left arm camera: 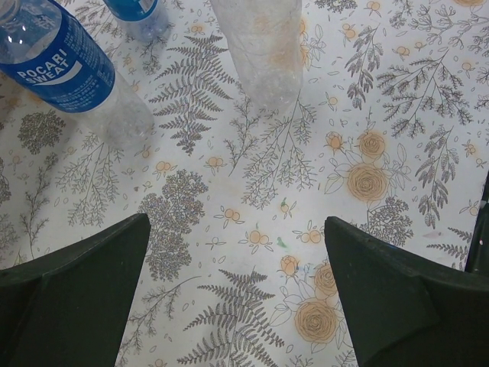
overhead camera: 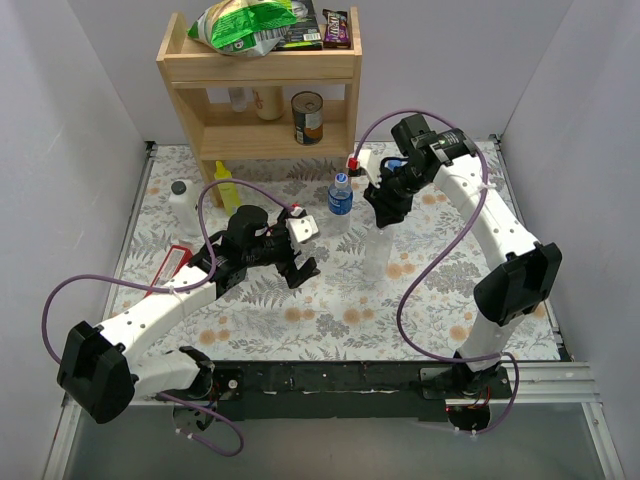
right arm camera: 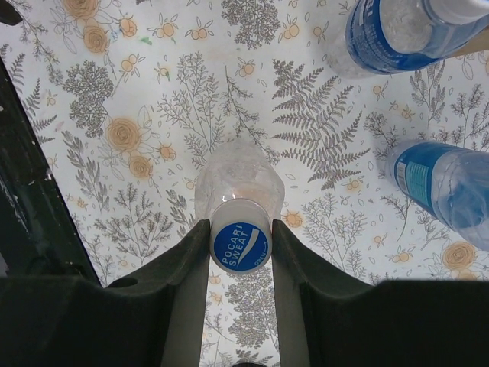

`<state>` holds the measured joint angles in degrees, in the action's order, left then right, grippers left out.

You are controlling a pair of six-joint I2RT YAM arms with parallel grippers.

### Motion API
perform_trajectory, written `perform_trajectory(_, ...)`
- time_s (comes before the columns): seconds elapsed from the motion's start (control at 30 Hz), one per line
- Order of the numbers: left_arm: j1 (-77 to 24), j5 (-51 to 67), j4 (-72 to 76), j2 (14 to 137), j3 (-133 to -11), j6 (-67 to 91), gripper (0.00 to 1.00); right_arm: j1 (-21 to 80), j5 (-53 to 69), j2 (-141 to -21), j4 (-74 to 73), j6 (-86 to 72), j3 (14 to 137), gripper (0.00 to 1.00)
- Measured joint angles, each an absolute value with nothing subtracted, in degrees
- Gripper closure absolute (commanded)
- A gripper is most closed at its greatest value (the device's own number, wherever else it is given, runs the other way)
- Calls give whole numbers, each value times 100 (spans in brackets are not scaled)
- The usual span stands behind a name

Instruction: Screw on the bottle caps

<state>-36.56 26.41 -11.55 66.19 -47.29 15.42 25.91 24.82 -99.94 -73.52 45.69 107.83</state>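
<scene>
The tall unlabelled clear bottle (overhead camera: 376, 258) stands upright in the middle of the table. My right gripper (overhead camera: 386, 214) is directly above it, shut on a blue cap (right arm camera: 241, 246) that sits on the bottle's neck (right arm camera: 238, 183). A labelled bottle (overhead camera: 340, 196) with a blue cap stands just left of it. A second labelled bottle (overhead camera: 397, 165) shows partly behind the right arm. Both also show in the right wrist view (right arm camera: 397, 30), (right arm camera: 451, 187). My left gripper (overhead camera: 300, 266) is open and empty, well above the cloth (left arm camera: 237, 260), short of the bottles (left arm camera: 65, 57), (left arm camera: 260, 46).
A wooden shelf (overhead camera: 262, 70) with a can (overhead camera: 308, 118) and snack bags stands at the back. A white bottle (overhead camera: 182, 205) and a yellow bottle (overhead camera: 225, 185) stand at the left. A red object (overhead camera: 170, 265) lies by the left arm.
</scene>
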Motion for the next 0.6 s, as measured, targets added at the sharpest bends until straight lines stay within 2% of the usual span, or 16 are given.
perform_trajectory(0.13, -3656, 2639, -1155, 6619, -4713, 1542, 2, 2593, 2480, -9950, -7168, 4574, 10707, 85)
perform_trajectory(0.4, -3656, 2637, -1157, 6622, -4641, 1540, 2, 2593, 2591, -9603, -6650, 4657, 9979, 81)
perform_trajectory(0.6, -3656, 2637, -1157, 6622, -4637, 1535, 2, 2593, 2615, -9502, -6484, 4657, 9795, 66)
